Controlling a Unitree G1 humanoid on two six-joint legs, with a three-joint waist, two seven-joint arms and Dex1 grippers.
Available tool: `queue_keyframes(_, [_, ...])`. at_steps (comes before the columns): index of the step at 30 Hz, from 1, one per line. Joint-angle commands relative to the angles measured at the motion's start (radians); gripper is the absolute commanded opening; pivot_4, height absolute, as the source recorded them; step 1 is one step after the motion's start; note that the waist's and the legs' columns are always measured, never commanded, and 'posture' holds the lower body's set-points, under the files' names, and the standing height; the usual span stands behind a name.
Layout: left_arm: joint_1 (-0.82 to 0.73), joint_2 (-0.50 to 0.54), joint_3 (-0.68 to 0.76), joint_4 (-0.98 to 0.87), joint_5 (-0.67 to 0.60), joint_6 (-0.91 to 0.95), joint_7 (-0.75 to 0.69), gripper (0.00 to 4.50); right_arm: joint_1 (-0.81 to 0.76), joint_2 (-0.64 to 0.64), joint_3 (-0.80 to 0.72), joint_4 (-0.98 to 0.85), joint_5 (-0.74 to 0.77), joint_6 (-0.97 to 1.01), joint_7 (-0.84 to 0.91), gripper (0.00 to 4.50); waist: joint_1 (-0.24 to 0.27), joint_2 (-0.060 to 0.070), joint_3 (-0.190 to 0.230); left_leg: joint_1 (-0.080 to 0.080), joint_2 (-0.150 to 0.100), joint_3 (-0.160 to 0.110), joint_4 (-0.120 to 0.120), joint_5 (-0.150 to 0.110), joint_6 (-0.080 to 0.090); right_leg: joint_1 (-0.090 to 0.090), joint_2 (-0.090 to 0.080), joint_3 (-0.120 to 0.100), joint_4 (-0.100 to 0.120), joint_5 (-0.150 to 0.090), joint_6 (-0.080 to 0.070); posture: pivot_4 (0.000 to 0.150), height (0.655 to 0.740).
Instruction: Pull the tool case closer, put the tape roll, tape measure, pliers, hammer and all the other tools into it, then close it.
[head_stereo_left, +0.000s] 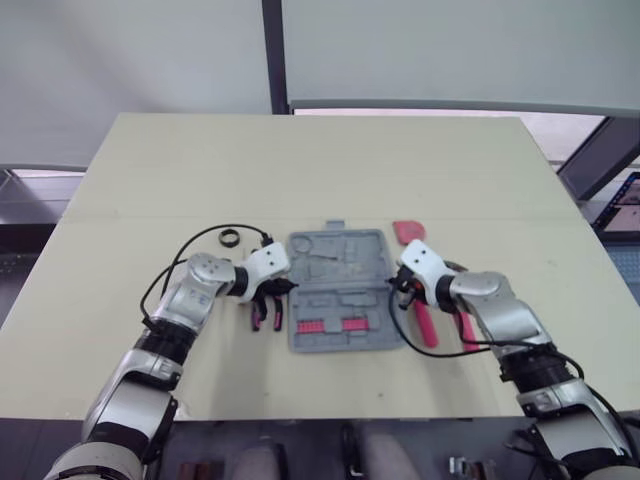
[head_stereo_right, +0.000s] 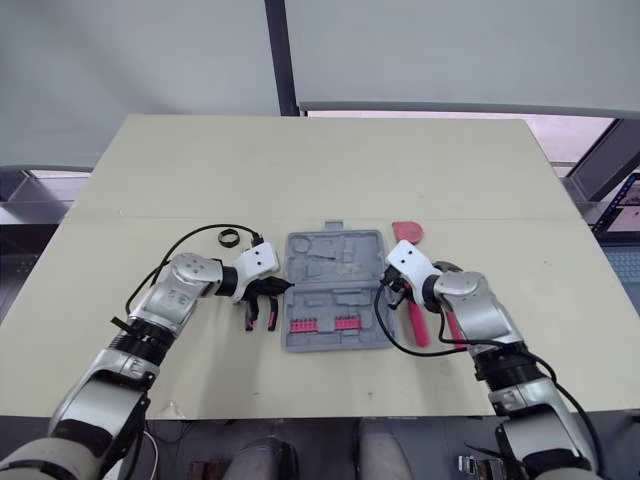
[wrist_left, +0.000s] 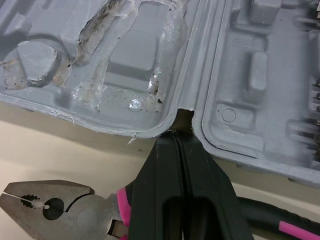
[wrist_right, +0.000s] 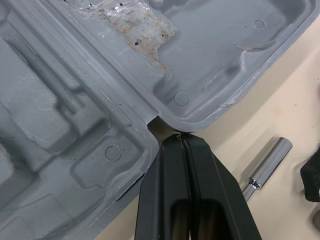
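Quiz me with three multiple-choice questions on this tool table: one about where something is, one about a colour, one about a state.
1. Where do the pliers lie?
A. Inside the tool case
B. On the table beside the tool case's left side
C. At the table's far edge

2. What colour is the tool case?
A. Grey
B. Yellow
C. Green

3. What state is the tool case in?
A. Closed
B. Open, lying flat
C. Standing on its edge

Answers:
1 B: the pliers rest on the table just outside the case's rim, next to the left hand.
2 A: both halves are plain grey plastic.
3 B: both moulded halves face up, joined at the hinge.
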Motion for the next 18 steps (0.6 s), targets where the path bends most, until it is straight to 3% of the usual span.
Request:
queue_keyframes(1, [0.042,0.009,-0.005,-0.086,-0.025,0.014,-0.032,0.0,0.03,0.008,-0.018,-0.09,0.025,0.017,0.003,0.06,-0.001,0.0,0.0,0.0,0.0,0.0,0.0,0.0,0.0,0.0,0.0,0.0,0.0,0.0,0.0,0.15,0.74])
queue_keyframes(18, [0.253,0.073,0.019,-0.406,-0.075,0.148,-0.04,0.0,0.244,-0.035,-0.048,-0.391,0.102,0.167,0.022,0.06,-0.002,0.0,0.0,0.0,0.0,-0.001,0.0,0.0,0.0,0.0,-0.001,0.0,-0.003,0.0,0.0,0.15,0.74])
